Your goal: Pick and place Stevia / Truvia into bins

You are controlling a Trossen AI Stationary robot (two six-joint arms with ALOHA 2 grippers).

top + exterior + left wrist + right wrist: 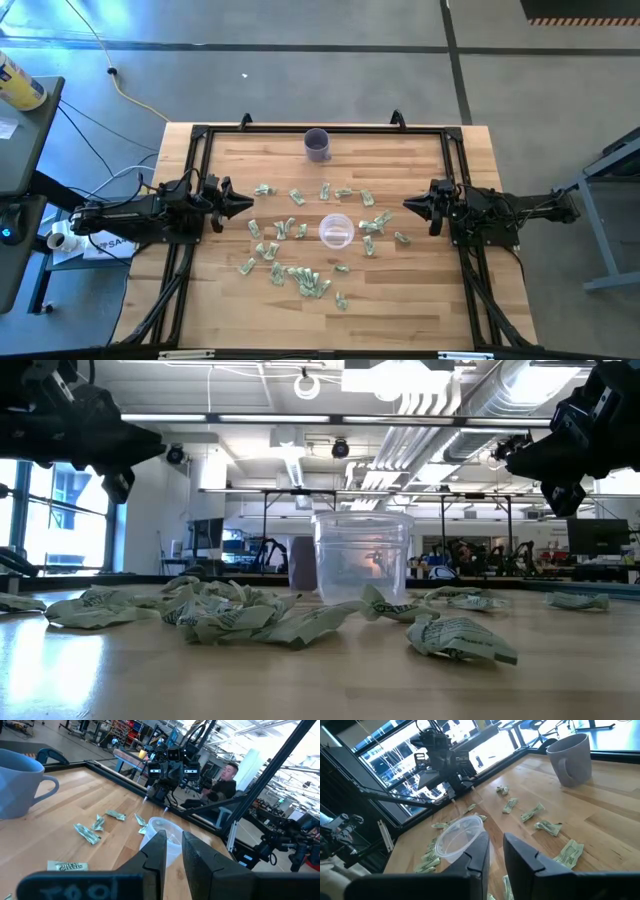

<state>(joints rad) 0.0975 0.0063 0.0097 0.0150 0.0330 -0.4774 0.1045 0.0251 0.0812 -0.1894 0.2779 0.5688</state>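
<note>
left gripper (243,204) waits at table's left edge, fingers a narrow slot apart, empty | packets (290,228) lie scattered around clear cup (336,230) at centre, none visibly inside | purple cup (317,145) well apart at far edge | right gripper (410,204) mirrors, slightly parted, empty | low view alone shows both raised; left wrist view shows a person beyond

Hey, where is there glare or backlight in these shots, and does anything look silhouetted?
Low view: bright ceiling lights and windows behind leave both arms as dark silhouettes, and the clear cup catches highlights. Right wrist view: window light washes out the far background. High view: even light, with floor glare at top left.
</note>
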